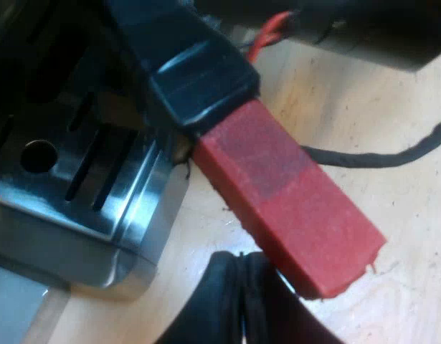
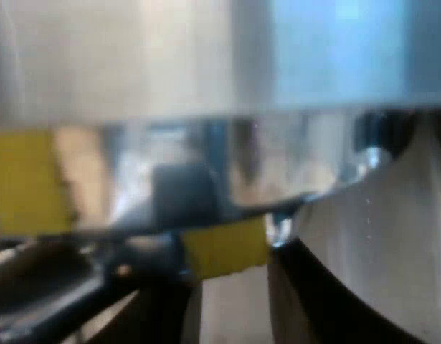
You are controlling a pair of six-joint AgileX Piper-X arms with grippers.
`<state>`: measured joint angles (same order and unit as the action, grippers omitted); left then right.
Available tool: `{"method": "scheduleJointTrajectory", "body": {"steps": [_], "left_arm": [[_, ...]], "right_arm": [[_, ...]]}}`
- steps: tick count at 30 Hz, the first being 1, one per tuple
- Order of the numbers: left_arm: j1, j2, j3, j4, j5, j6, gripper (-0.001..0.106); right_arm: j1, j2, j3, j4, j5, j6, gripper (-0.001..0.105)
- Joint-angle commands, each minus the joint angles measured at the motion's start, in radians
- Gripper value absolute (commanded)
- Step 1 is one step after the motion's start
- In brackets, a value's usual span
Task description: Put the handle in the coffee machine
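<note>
Handle (image 1: 202,82): dark, with its red end (image 1: 292,211) sticking out over the wooden worktop (image 1: 392,100), right by the corner of the machine's slotted metal tray (image 1: 84,179); can't tell whether it's locked in.
Left gripper (image 1: 242,308): black, sitting just under the red tip, maybe touching it. Honestly can't tell if it's spread or pinched together.
Right gripper (image 2: 227,308): pushed up super close to a shiny metal surface (image 2: 227,165) with yellow patches (image 2: 23,183) along it. Can't tell its state either.
</note>
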<state>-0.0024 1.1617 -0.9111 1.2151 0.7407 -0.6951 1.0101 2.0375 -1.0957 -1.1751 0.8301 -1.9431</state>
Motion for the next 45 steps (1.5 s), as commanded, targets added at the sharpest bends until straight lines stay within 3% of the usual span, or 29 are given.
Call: {"method": "scheduleJointTrajectory", "body": {"steps": [1,6,9,16,24,28,32,36,42,43,45], "left_arm": [[-0.027,-0.005,0.003,0.048,0.112,-0.003,0.0],[-0.027,-0.005,0.003,0.036,0.112,-0.003,0.0],[-0.027,-0.005,0.003,0.03,0.112,-0.003,0.0],[-0.027,-0.005,0.003,0.023,0.136,-0.009,0.0],[-0.063,-0.005,0.003,-0.051,0.118,-0.144,0.0],[-0.132,-0.005,0.003,-0.067,0.103,-0.197,0.0],[-0.176,-0.009,0.007,-0.087,0.064,-0.299,0.0],[-0.178,-0.026,0.019,-0.151,0.047,-0.44,0.0],[-0.178,-0.066,0.053,-0.197,0.045,-0.552,0.0],[-0.181,-0.087,0.082,-0.219,0.04,-0.613,0.0],[-0.191,-0.098,0.1,-0.225,0.039,-0.631,0.0]], "right_arm": [[0.018,-0.036,-0.027,0.047,-0.018,0.049,0.03],[0.022,-0.078,0.017,0.306,-0.032,0.267,0.03],[0.022,-0.129,0.076,0.41,-0.09,0.341,0.03],[0.058,-0.256,0.209,0.559,-0.131,0.355,0.03],[0.125,-0.398,0.296,0.721,-0.137,0.361,0.03],[0.182,-0.531,0.323,0.964,-0.139,0.403,0.03],[0.22,-0.646,0.323,1.192,-0.139,0.405,0.03],[0.242,-0.762,0.323,1.377,-0.139,0.452,0.03],[0.253,-0.882,0.323,1.443,-0.139,0.46,0.03],[0.253,-0.897,0.323,1.445,-0.139,0.46,0.03],[0.253,-0.938,0.323,1.448,-0.139,0.46,0.03]]}}
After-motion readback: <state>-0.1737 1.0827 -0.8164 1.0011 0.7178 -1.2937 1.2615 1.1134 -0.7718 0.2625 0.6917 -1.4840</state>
